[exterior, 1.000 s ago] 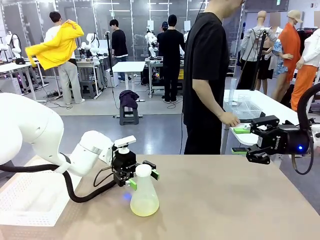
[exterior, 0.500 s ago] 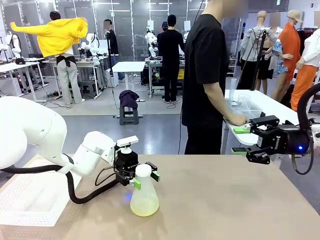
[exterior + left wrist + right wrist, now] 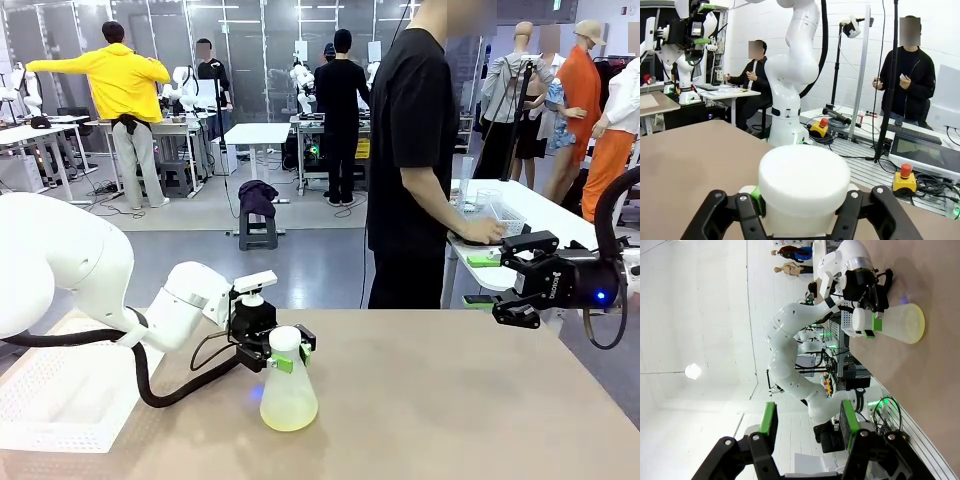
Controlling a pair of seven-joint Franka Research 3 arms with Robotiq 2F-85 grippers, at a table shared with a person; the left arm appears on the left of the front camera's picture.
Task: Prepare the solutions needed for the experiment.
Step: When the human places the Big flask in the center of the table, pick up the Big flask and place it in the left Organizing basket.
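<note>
Grasp step: the left end effector [image 3: 283, 352] clamps the neck of the flask [image 3: 288, 395], which stands on the worktop [image 3: 450, 400] holding the solution [image 3: 289, 412]. Next calls for a level lift. The right end effector [image 3: 484, 280] hangs open, well apart.

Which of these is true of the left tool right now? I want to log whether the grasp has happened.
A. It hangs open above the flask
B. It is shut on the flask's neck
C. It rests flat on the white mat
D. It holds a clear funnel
B: in the front view the left tool has its green pads pressed to the neck of the flask, just under the white cap.
</note>
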